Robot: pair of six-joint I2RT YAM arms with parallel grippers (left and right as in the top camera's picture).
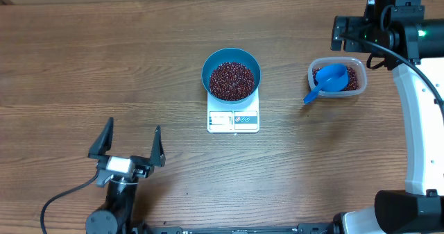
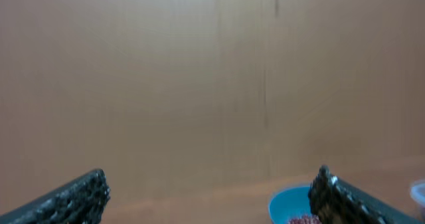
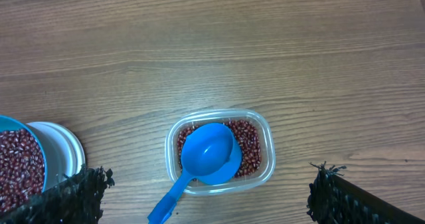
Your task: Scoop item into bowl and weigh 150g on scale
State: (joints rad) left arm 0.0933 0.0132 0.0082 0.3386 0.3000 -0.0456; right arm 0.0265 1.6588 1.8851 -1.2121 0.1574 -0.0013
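Wooden table (image 1: 104, 53): bowl (image 1: 231, 53) of beans (image 1: 231, 81) atop scale (image 1: 233, 121), display (image 1: 221, 120) toward near edge.

place: robot lab | cue: wooden table (image 1: 83, 60), robot arm (image 1: 415, 123)

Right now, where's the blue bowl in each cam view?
Overhead: bowl just above centre, sitting on the scale.
Left wrist: bowl at the bottom edge, right of centre, mostly cut off.
Right wrist: bowl at the far left edge, cropped, on the scale.
Shared landmark: the beans inside it show in all three views.
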